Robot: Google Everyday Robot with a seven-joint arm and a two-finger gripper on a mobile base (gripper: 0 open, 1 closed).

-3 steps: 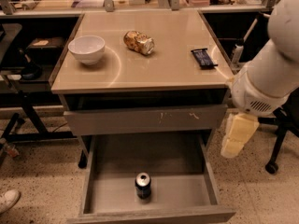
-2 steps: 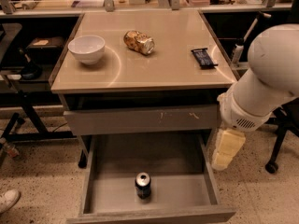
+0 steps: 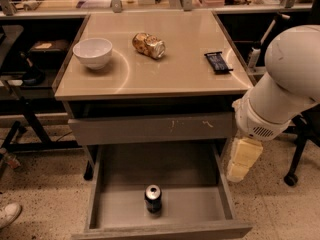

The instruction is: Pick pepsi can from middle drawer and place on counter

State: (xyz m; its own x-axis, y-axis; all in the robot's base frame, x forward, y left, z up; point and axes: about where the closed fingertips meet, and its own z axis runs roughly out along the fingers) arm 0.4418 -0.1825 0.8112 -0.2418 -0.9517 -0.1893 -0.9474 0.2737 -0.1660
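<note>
Presently, the gripper [image 3: 242, 160], a cream-coloured unit pointing downward from the bulky white arm [image 3: 285, 84], hangs at the right of the cabinet. It is just outside the right wall of the middle drawer [image 3: 224, 184] and above the speckled floor [image 3: 40, 184]. Whether it stands open or closed cannot be told from this angle. It carries nothing of the task, since the can is elsewhere.

The middle drawer is pulled out toward the viewer, its flat grey bottom exposed. The pepsi can [image 3: 153, 199] stands upright on that bottom, near the front wall and roughly midway between the side walls, well apart from the gripper.

Above the open drawer is a closed drawer front [image 3: 150, 128] marked with pale scuffs, and above that the counter [image 3: 170, 76], glossy and beige. On the counter are:
- a white bowl [image 3: 93, 52] at the left
- a gold-brown dented can [image 3: 148, 45] lying on its side near the middle
- a dark wrapped bar [image 3: 218, 62] toward the right edge

Judged progress: the drawer is open, so access to the can is gained. Reaching in over the wall, grasping, lifting and setting the can on the counter all remain. The approach appears to be the step in hand
</note>
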